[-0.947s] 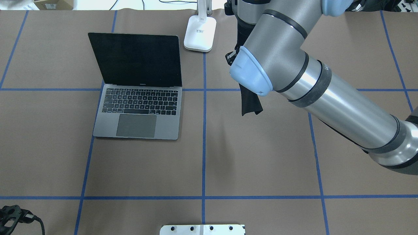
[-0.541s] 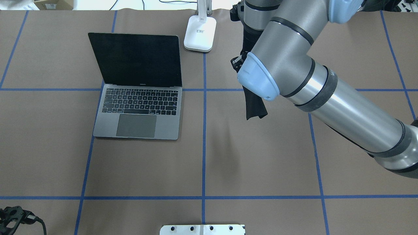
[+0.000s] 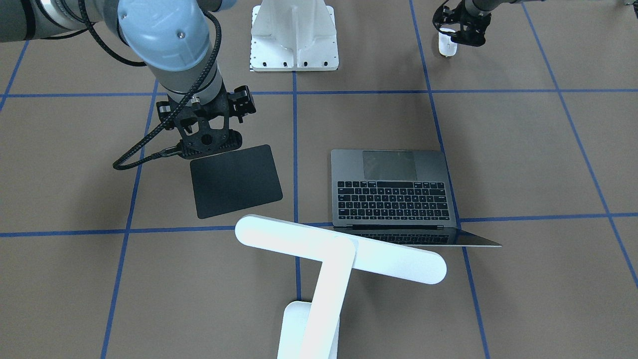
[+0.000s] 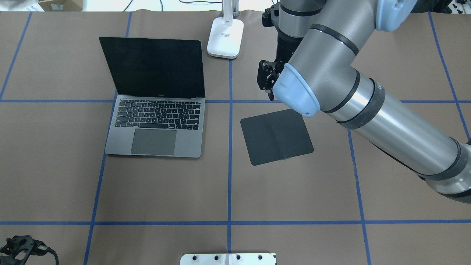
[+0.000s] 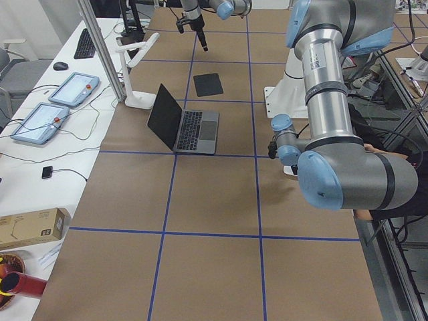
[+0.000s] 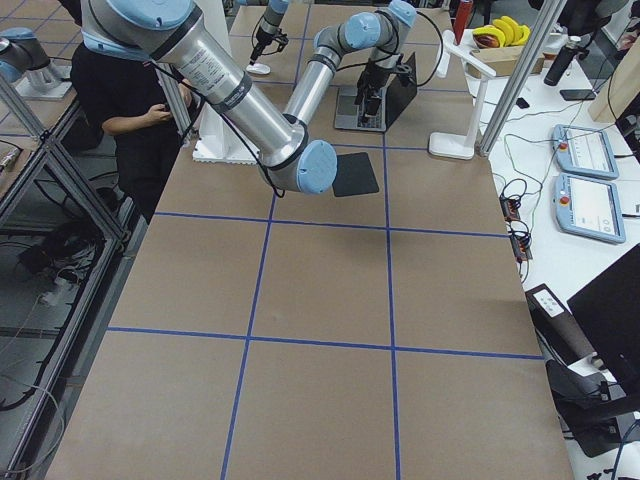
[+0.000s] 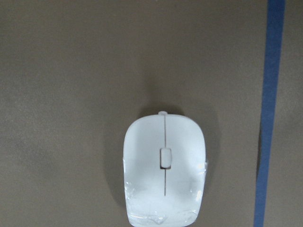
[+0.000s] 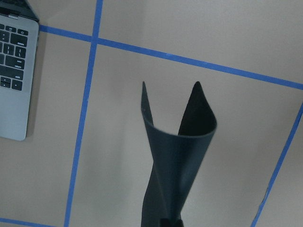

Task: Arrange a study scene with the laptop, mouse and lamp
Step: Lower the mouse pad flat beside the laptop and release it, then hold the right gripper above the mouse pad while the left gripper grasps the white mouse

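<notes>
The open dark-grey laptop (image 4: 154, 125) sits left of centre, and the white lamp (image 3: 339, 247) stands behind it on its base (image 4: 225, 36). The white mouse (image 7: 164, 170) lies on the table near the robot's side, just beneath my left gripper (image 3: 461, 32), whose jaws stand open above it without touching. A flat black mouse pad (image 4: 276, 136) lies on the table right of the laptop. My right gripper (image 3: 209, 149) hangs over the pad's far edge, open. The right wrist view shows the pad (image 8: 177, 156) curled and hanging.
The white ribbed pedestal (image 3: 294, 37) with bolt holes stands at the robot's side of the table. My right arm's elbow (image 4: 331, 73) stretches over the table's right half. A person sits beside the table in the side views.
The black mouse pad hung folded from my right gripper before; now it lies flat on the table right of the laptop. The right arm has shifted slightly right.
</notes>
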Available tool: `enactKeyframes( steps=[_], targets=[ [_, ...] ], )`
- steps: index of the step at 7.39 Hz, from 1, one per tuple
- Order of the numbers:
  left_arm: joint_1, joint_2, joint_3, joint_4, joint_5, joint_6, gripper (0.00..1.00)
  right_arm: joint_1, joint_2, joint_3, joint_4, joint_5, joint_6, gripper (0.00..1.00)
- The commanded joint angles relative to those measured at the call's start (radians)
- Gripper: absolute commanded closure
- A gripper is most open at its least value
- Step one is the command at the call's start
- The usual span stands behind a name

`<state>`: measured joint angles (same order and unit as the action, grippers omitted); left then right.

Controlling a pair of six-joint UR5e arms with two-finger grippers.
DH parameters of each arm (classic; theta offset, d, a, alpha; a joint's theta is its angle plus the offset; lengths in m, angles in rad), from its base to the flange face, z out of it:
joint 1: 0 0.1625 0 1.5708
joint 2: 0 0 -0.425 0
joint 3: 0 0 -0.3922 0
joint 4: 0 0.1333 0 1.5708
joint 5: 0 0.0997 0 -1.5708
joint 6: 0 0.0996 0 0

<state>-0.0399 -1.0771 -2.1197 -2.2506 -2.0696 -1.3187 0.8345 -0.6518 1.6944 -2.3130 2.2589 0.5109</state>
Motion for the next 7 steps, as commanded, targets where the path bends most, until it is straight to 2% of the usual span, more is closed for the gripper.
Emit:
enactKeyframes(
  steps=[1, 4, 7],
  targets=[
    [0.0, -0.001, 0.021, 0.0, -0.001, 0.001, 0.01, 0.0, -0.005, 0.001, 0.001, -0.002, -0.003, 0.0],
    [-0.002, -0.007, 0.023, 0.0, -0.004, 0.004, 0.03, 0.0, -0.028, 0.002, 0.038, -0.013, -0.009, 0.0],
    [-0.002, -0.056, 0.06, 0.0, -0.006, 0.006, 0.05, 0.0, -0.032, 0.004, 0.043, -0.015, -0.009, 0.0]
  ],
)
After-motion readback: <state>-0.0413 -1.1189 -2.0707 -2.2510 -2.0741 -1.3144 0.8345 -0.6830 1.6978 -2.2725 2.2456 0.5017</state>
